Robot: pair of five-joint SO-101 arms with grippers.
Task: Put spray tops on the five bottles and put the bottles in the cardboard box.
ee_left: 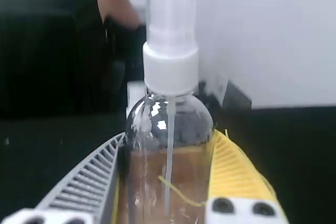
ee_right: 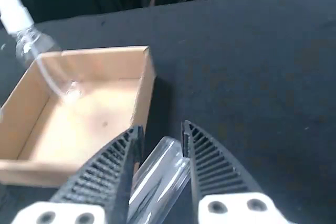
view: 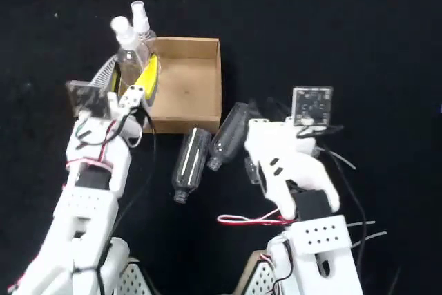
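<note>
Grip on my left side looks firm: the left hand (ee_left: 168, 140) has its grey and yellow fingers (ee_left: 84, 187) clamped on a clear plastic bottle with a white spray top (ee_left: 169, 145), held upright. From the high view I see that bottle over the near-left edge of the open brown cardboard box (view: 219, 81). A second clear bottle with a white spray top (view: 141, 22) stands just behind it at the box's far-left corner; I cannot tell whether it is inside the box or just beside it.

On my right side, the right hand (ee_right: 161, 127) has its black ribbed fingers partly open and empty, with an uncapped clear plastic bottle (ee_right: 160, 174) just beyond their tips. That bottle lies tilted on the black surface (view: 359, 46), just outside the box's near-right corner. Another uncapped clear bottle (view: 190, 164) lies on the surface beside it, nearer to the left arm, touching no hand. I see bare cardboard on the box floor from the right wrist view.
</note>
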